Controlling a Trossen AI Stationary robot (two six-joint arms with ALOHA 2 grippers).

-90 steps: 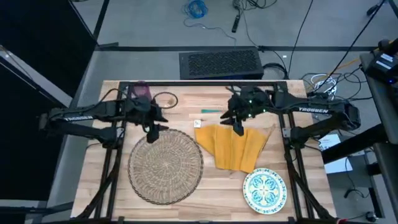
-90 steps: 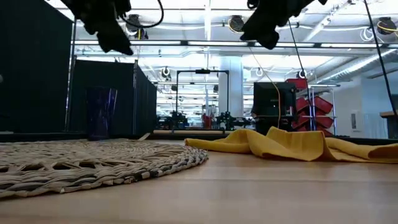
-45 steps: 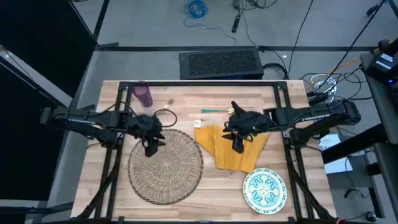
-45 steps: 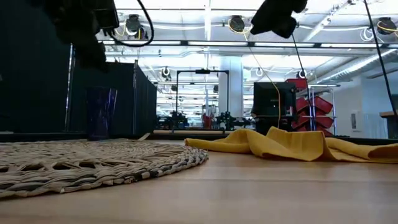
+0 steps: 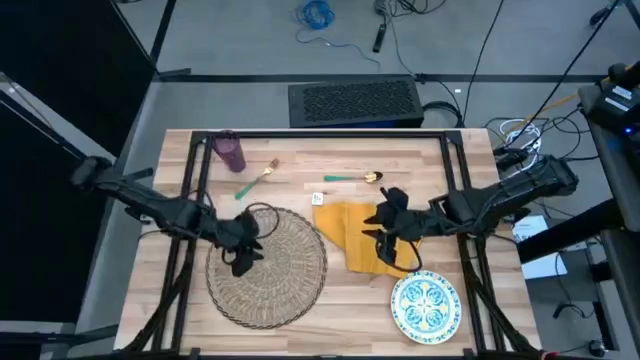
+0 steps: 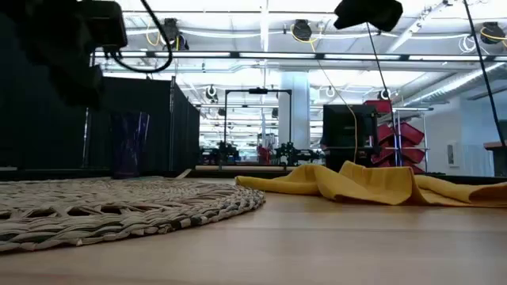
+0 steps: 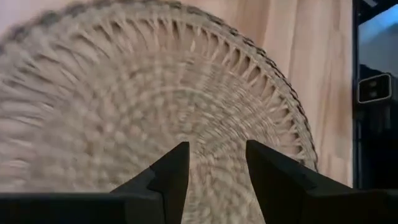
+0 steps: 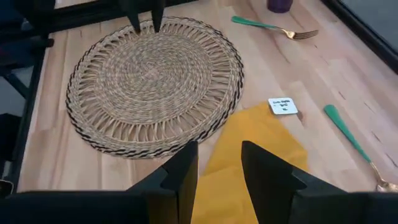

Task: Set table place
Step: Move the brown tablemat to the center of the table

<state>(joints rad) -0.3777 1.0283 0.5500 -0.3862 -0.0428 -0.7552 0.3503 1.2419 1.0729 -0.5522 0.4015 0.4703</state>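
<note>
The round woven straw placemat (image 5: 268,265) lies flat on the wooden table (image 5: 330,160), left of centre. My left gripper (image 7: 216,168) hangs open above the mat's left part (image 5: 243,258), touching nothing. The mustard-yellow napkin (image 5: 362,232) lies rumpled to the mat's right. My right gripper (image 8: 217,175) is open over the napkin (image 8: 249,162), clear of it. The floral plate (image 5: 425,305) sits at the near right. The purple cup (image 5: 231,152) stands at the far left, with a teal-handled fork (image 5: 255,181) and spoon (image 5: 350,178) nearby.
A small white tag (image 5: 318,198) lies between the spoon and the napkin. Black rails (image 5: 320,135) frame the table's far edge and sides. Bare wood shows along the near edge between mat and plate.
Both grippers have moved toward the table's near edge. The left went from the mat's far rim to over its left part. The right went from the napkin's far edge to over its middle. The fork and spoon now show. Nothing on the table has moved.
</note>
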